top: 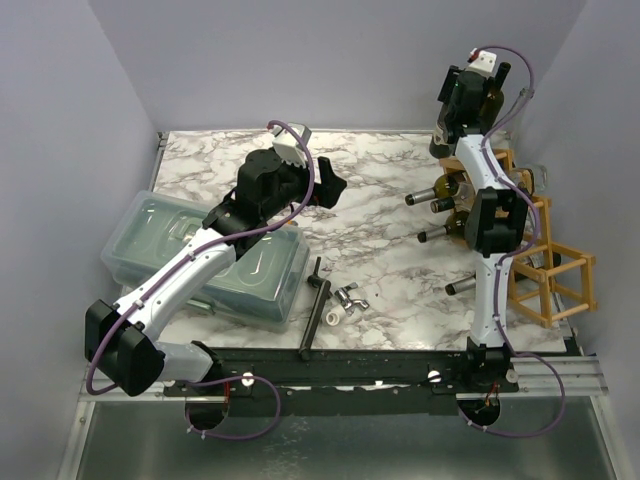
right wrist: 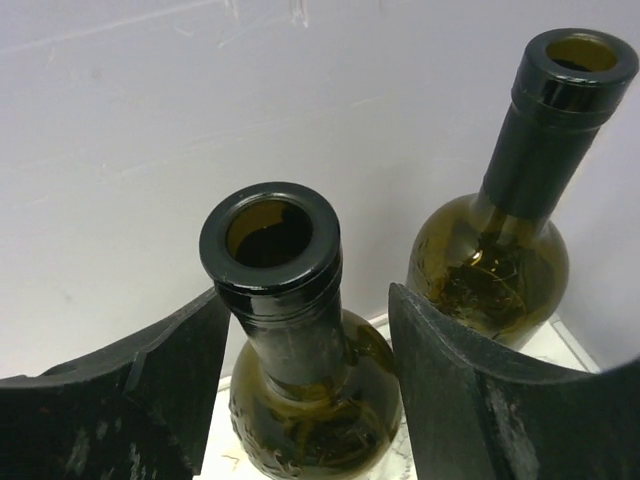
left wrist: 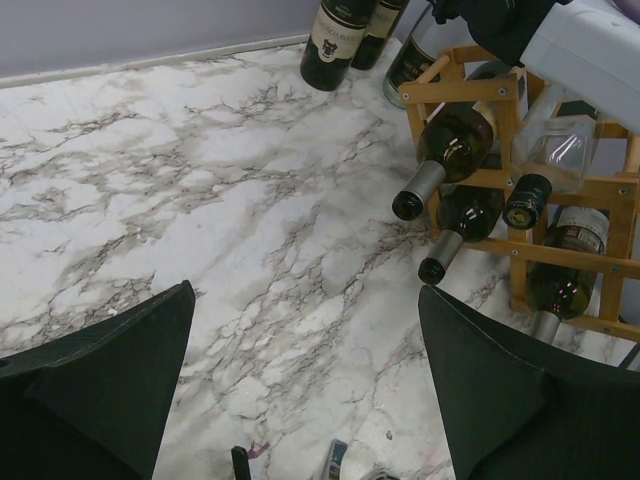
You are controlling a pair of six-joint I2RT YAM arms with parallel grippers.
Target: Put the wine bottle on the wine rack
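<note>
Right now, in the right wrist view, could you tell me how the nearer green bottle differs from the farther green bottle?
The nearer green bottle has its neck between the open fingers of the right gripper; the farther green bottle stands outside them, past the finger on the view's right. The nearer bottle's mouth is lower in the view, the farther bottle's higher. Both stand upright, uncorked, olive-green glass with dark necks.

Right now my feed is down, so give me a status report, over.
Left gripper open, empty, over the table. Right gripper open around the neck of an upright bottle. Second bottle close beside it. Rack part filled.
</note>
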